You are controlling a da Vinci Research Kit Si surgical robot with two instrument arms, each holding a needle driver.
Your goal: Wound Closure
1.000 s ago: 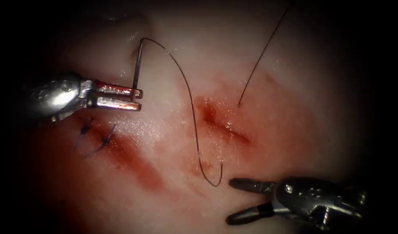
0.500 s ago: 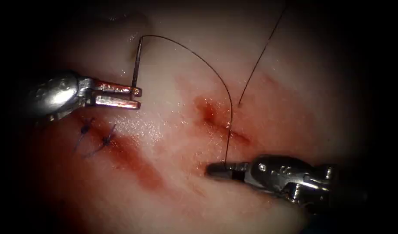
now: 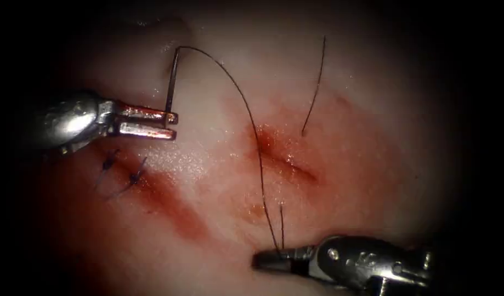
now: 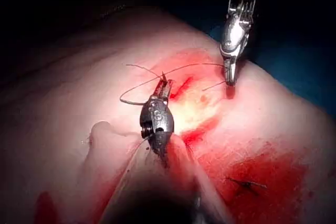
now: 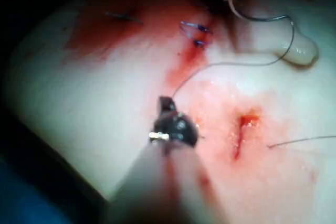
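My left tool (image 3: 176, 125) sits left of the cut (image 3: 287, 161), shut on the needle (image 3: 171, 82). The needle stands up out of the jaws, clear of the tissue (image 3: 219, 109), with its thread end uppermost. From there the thread (image 3: 252, 120) arcs right and down across the cut to my right tool (image 3: 262, 260), which is shut on it low in the picture. A free thread tail (image 3: 315, 90) rises from the tissue right of the cut. In the left wrist view the left tool (image 4: 165, 85) and right tool (image 4: 229, 80) both appear. The right tool (image 5: 165, 102) and the needle (image 5: 239, 11) appear in the right wrist view.
Two finished blue stitches (image 3: 123, 170) lie on the closed stretch of the wound below the left tool. Red fluid (image 3: 175, 205) stains the tissue along the wound. A short piece of thread (image 3: 282, 225) stands just above the right tool's jaws.
The right tool, open a second ago, shut on the thread, then moved down and pulled it. The free tail right of the cut grew shorter. The left tool held still.
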